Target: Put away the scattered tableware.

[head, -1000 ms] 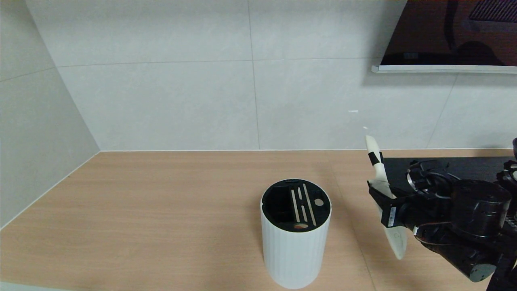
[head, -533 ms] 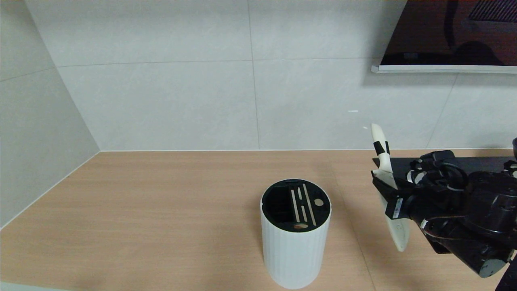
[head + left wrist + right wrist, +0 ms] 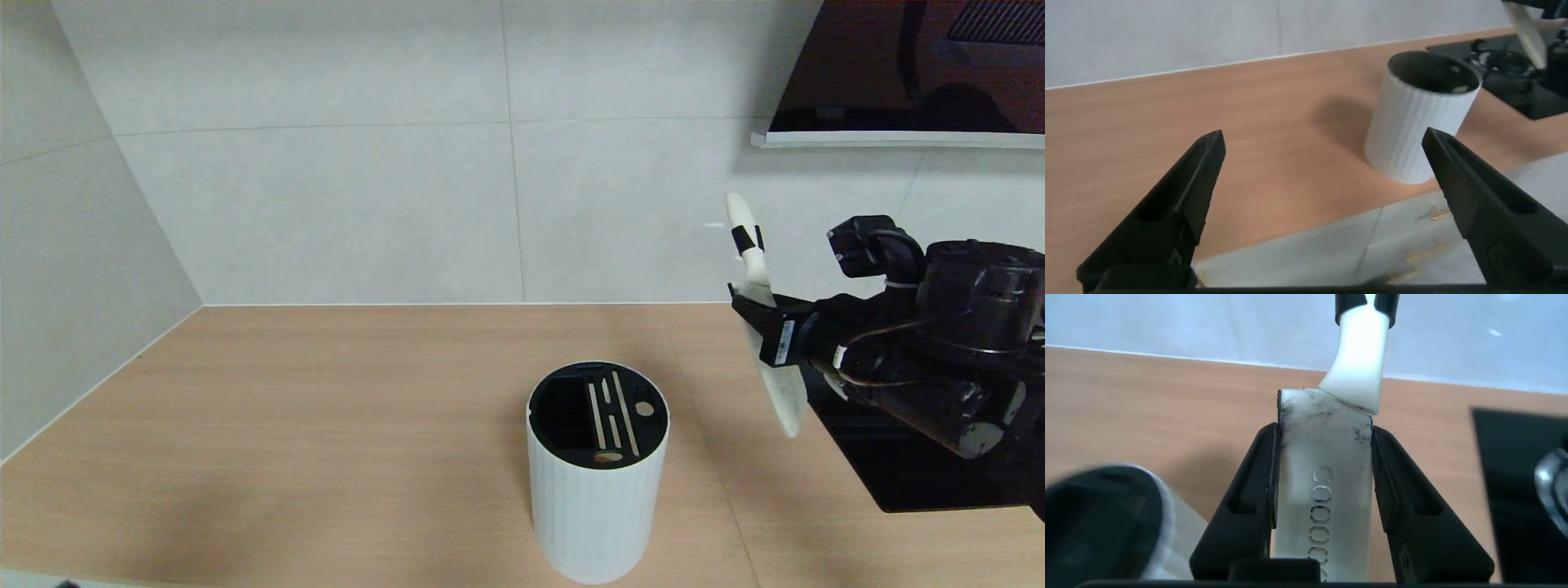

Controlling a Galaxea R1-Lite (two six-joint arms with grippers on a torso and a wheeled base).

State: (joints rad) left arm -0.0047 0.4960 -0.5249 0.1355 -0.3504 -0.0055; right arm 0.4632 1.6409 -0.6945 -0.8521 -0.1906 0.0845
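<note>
The ribbed white cylindrical holder (image 3: 598, 498) rises from the light wooden countertop (image 3: 326, 408), with wide passage on its left.

Held the right gripper (image 3: 763, 327) aloft on the right side, arm stretched inward, fingers clamped flat against a white knife (image 3: 751, 253). Poised the left gripper (image 3: 1323, 175) with fingers spread wide.

A light wooden tabletop (image 3: 326, 425) stretches below the right gripper (image 3: 763, 327), with a black glass cooktop (image 3: 898, 486) set into it to the right of the fingers. Pale grey wall tiles (image 3: 326, 204) rise behind, and a dark range hood (image 3: 898, 73) hangs above.
</note>
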